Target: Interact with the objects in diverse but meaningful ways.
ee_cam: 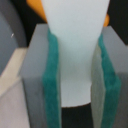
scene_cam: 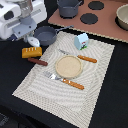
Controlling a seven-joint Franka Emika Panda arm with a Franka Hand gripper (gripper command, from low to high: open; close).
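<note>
Yellow loaf (scene_cam: 31,51), brown sausage (scene_cam: 37,61), striped placemat (scene_cam: 100,70)

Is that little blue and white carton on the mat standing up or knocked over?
Upright. The carton stands on its base on the mat, its peaked top pointing up.

White, rounded arm housing (scene_cam: 17,17) with dark joints; grey end effector (ee_cam: 76,107) fingers (ee_cam: 37,75) carry green pads (ee_cam: 51,85).

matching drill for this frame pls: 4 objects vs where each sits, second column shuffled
Objects:
1. carton
2. bread loaf
3. sausage
4. wooden plate

Places:
A. centre of the placemat
B. on the black table, just nearer the camera than the loaf
C. far edge of the placemat
D. on the black table, off the placemat toward the exterior view's left, below the gripper

Pairs: 1-C, 2-D, 3-B, 4-A
</note>
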